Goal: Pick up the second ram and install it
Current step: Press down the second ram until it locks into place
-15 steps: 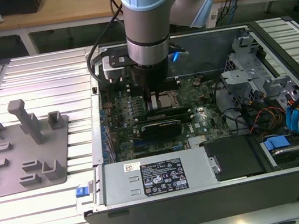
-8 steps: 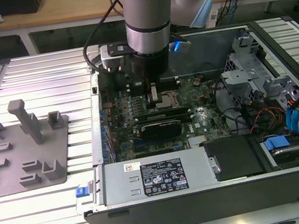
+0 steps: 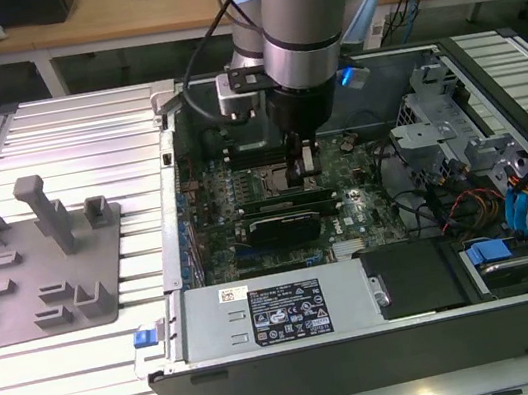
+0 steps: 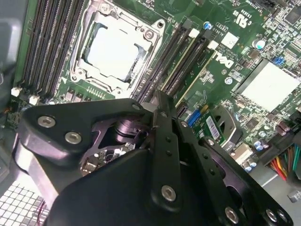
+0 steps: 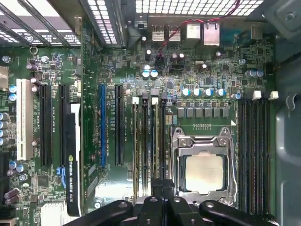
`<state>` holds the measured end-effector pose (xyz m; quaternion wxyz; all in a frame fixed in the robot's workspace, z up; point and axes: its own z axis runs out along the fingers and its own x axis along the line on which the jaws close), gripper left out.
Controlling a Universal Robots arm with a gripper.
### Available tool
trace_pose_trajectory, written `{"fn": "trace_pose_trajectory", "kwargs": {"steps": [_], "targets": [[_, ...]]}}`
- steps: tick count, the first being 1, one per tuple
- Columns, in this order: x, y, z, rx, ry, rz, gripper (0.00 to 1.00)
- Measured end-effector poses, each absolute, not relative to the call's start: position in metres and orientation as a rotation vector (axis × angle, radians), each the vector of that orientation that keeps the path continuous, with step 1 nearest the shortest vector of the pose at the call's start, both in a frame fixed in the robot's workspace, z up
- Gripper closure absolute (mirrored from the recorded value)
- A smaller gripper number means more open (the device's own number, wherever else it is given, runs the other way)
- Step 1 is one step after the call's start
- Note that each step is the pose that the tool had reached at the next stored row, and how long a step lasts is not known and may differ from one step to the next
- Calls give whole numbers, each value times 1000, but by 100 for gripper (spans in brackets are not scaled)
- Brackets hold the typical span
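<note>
Gripper on a grey robot arm, seen in the exterior view reaching straight down into an open computer case that lies on its side on a ribbed metal table. It hangs low over the green motherboard, close to the middle of the case. It is closed. The second ram appears as a thin dark strip lying level on the board. It sits directly beneath the gripper and runs out toward the gripper's 9 o'clock. Just past the strip, at the gripper's 6 o'clock, sits a black graphics card. Well apart from the case, at its 9 o'clock, a grey fixture plate with upright blocks rests on the table.

Second wrist view: the black gripper is seen from close behind. Its tip meets the near end of a bank of long memory slots. The second ram shows edge-on as a pale, slim line among these slots, in line with the tip and running away from it. The silver processor socket lies just beside the bank, on its far side from the stick.

First wrist view: the gripper hovers over the near end of four parallel memory slots with white latches. These slots sit between the processor socket and a blue expansion slot. Which slot holds the stick cannot be told here.
</note>
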<state>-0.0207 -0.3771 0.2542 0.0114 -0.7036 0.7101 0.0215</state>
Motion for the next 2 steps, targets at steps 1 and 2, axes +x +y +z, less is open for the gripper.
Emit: {"fn": "trace_pose_trajectory", "kwargs": {"steps": [1,2], "targets": [[-21,-377,254,-2194,2215,67,92],[-21,-377,254,-2195,2215,67,92]]}}
